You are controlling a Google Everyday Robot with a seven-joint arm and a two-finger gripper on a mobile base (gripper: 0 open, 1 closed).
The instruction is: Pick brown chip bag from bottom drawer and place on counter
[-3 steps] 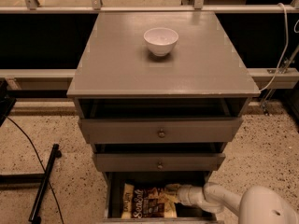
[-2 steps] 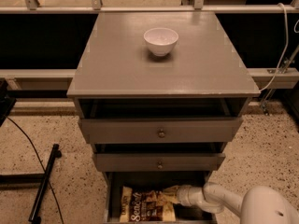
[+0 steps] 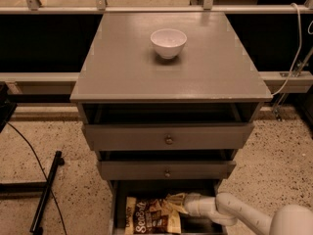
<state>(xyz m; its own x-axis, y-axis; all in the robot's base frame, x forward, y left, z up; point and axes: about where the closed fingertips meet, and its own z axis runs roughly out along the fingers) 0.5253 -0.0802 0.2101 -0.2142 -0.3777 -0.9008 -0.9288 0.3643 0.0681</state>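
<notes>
The brown chip bag (image 3: pixel 152 216) is partly lifted in the open bottom drawer (image 3: pixel 117 207), its white "Sea Salt" lettering facing up. My gripper (image 3: pixel 187 204) reaches into the drawer from the right on a white arm and its tip holds the bag's crumpled tan upper right edge. The counter (image 3: pixel 127 67) is the broad grey top of the cabinet above. The bag's lower end is cut off by the bottom of the view.
A white bowl (image 3: pixel 168 42) stands on the counter near its back middle. Two shallower knobbed drawers (image 3: pixel 168 140) above the bottom one are pulled partly open and overhang it. A black stand and cable (image 3: pixel 46 192) lie on the speckled floor to the left.
My gripper has closed on the bag's right edge and moved up. The bag has come up a little with it. The bowl and drawers have not moved.
</notes>
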